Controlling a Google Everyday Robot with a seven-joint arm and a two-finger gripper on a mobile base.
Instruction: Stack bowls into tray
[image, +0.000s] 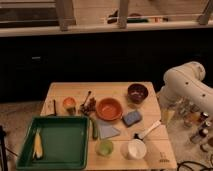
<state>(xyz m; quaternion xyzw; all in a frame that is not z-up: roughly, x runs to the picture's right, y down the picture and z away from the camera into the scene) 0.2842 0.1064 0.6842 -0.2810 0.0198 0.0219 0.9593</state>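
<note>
The wide orange bowl (109, 108) sits upright in the middle of the wooden table (75, 90). The smaller dark maroon bowl (137, 92) sits at the table's far right corner, apart from the orange one. The large green tray (65, 137) lies at the front left, with a yellow corn cob (37, 145) inside along its left side. My white arm (185, 85) bends beside the table's right edge, close to the maroon bowl. My open gripper shows, pointing down below the arm's elbow and links.
A green cup (104, 147) and a white cup (135, 149) stand at the front. A blue sponge (132, 118), a grey-blue cloth (106, 130), a white-handled utensil (149, 131), a green vegetable (94, 129) and an orange item (69, 103) lie around the orange bowl. Bottles (192, 117) stand to the right.
</note>
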